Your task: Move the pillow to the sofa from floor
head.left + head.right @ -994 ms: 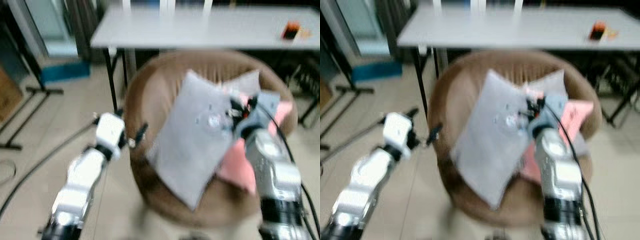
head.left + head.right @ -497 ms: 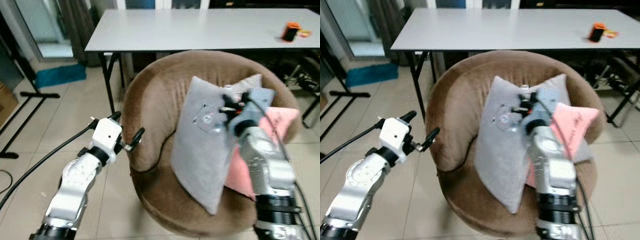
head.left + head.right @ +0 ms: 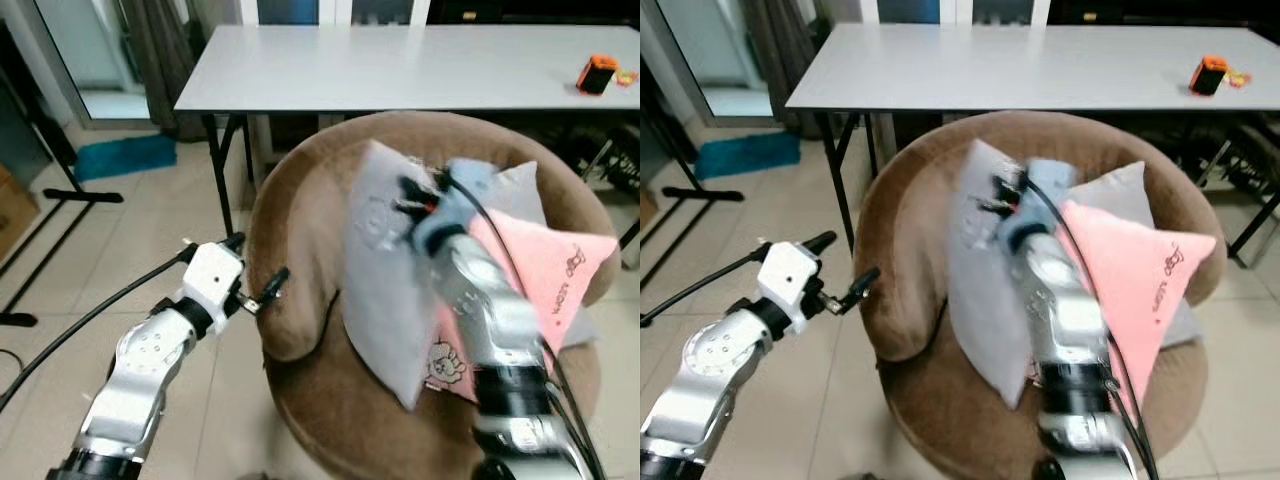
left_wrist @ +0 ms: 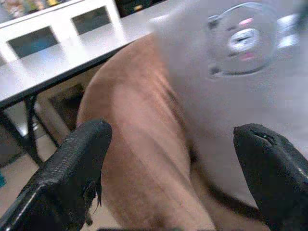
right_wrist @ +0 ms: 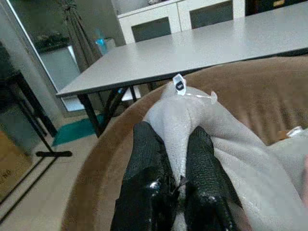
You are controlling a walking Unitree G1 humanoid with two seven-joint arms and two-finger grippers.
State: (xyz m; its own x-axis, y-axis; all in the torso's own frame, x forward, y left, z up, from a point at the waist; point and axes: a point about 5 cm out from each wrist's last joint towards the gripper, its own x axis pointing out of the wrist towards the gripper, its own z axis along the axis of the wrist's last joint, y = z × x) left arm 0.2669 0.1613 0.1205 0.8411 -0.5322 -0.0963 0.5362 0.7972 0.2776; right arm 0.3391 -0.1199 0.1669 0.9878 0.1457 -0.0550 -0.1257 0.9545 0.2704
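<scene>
Fingers of right gripper [image 5: 175,190] pinch grey pillow [image 3: 385,290] — over sofa [image 3: 300,240].

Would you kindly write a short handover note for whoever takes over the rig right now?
Right tool: shut on the grey pillow, pinching its upper edge.
Left tool: open, holding nothing, beside the brown round sofa at its outer rim.
Grey pillow: off the floor, standing on edge in the sofa seat next to a pink pillow.
Done: pillow brought to the sofa.
Left: release it and pull the right arm clear.
</scene>
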